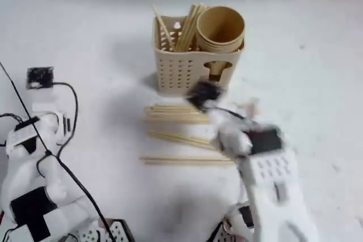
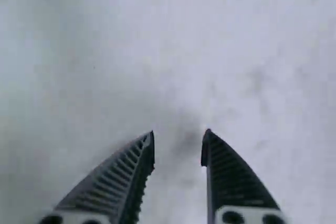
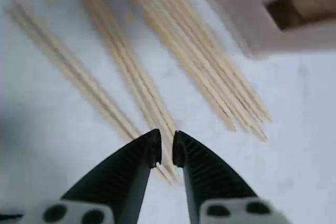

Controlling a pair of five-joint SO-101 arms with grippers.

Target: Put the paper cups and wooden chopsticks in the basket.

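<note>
A cream basket (image 1: 182,71) stands at the table's back centre with stacked paper cups (image 1: 220,29) and several chopsticks (image 1: 186,26) upright inside it. In front of it, wooden chopsticks lie on the table in three groups: a bundle (image 1: 176,113), a pair (image 1: 181,138) and another pair (image 1: 187,160). My right gripper (image 1: 203,93) hovers over the middle chopsticks' right end, just in front of the basket. In the right wrist view this gripper (image 3: 166,148) is shut with nothing in it, above the middle chopsticks (image 3: 126,72). My left gripper (image 2: 177,145) is open over bare table.
The left arm (image 1: 28,196) is folded at the front left with black cables (image 1: 62,140) beside it. A small black square (image 1: 39,77) lies at the left. The right arm's white body (image 1: 269,179) covers the front right.
</note>
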